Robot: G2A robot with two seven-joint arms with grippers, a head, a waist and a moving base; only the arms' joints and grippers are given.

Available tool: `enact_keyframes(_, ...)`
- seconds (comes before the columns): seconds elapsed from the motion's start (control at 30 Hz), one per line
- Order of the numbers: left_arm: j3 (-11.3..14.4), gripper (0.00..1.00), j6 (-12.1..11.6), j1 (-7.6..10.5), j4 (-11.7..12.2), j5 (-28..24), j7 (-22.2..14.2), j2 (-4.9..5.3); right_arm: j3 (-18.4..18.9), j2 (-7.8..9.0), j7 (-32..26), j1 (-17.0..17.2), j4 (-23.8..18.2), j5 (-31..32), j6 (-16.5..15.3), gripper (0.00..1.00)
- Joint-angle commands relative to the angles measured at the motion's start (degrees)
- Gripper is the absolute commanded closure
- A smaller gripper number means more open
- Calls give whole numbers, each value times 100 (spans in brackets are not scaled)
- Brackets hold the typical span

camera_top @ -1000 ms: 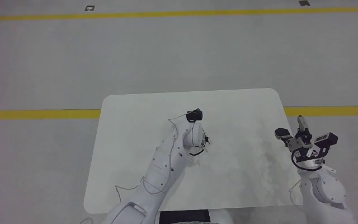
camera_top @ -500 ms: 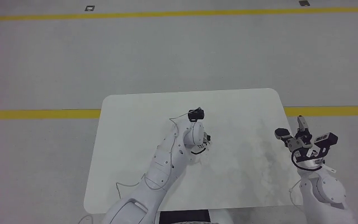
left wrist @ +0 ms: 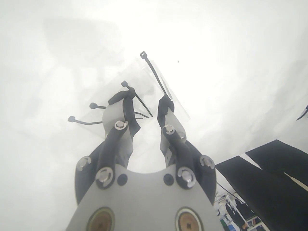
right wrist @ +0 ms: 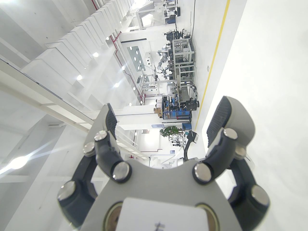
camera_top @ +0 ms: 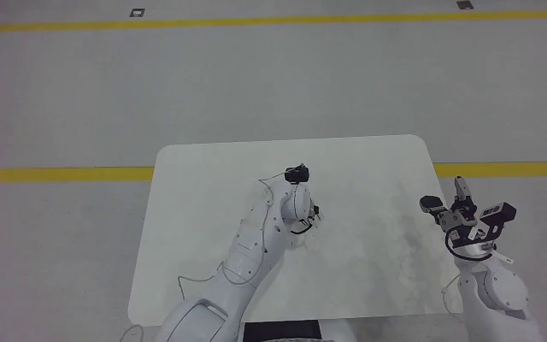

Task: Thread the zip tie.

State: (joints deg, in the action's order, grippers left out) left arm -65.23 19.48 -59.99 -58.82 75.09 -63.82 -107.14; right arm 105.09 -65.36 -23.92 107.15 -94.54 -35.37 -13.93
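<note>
On table point(camera_top: 376, 171), left end effector point(left wrist: 146, 97) spread by zip tie point(left wrist: 154, 73), head pointing away; right end effector point(right wrist: 167, 104) wide.

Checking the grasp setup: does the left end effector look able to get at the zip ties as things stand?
Probably yes: the left end effector is open right over the zip ties on the table, with nothing between them.

White arms point(camera_top: 256, 248); grey, screw-studded left hand point(left wrist: 143, 99)
</note>
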Motion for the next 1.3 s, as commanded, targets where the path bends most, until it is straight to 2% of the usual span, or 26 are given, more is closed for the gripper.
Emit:
enact_keyframes(0.0, -7, 78, 0, 18, 42, -3, 8, -8, 0, 0, 0, 0, 0, 0, 0, 0)
enact_keyframes(0.07, -7, 77, 0, 34, 63, 0, 7, -17, 0, 0, 0, 0, 0, 0, 0, 0)
enact_keyframes(0.3, 49, 78, 0, -8, -94, -1, -45, -3, 0, 0, 0, 0, 0, 0, 0, 0)
enact_keyframes(0.33, 53, 75, 0, -20, -121, 23, -64, 2, 0, 0, 0, 0, 0, 0, 0, 0)
enact_keyframes(0.5, -4, 73, 0, -100, -257, 117, -128, 19, 0, 0, 0, 0, 0, 0, 0, 0)
enact_keyframes(0.73, 19, 75, 0, -257, -522, 153, -167, 53, 0, 0, 0, 0, 0, 0, 0, 0)
enact_keyframes(0.9, 38, 76, 0, -323, -620, 148, -192, 76, 0, 0, 0, 0, 0, 0, 0, 0)
enact_keyframes(1.0, 58, 77, 0, -338, -644, 108, -212, 85, 0, 0, 0, 0, 0, 0, 0, 0)
enact_keyframes(1.27, 32, 77, 0, -252, -442, 57, -176, 72, 0, 0, 0, 0, 0, 0, 0, 0)
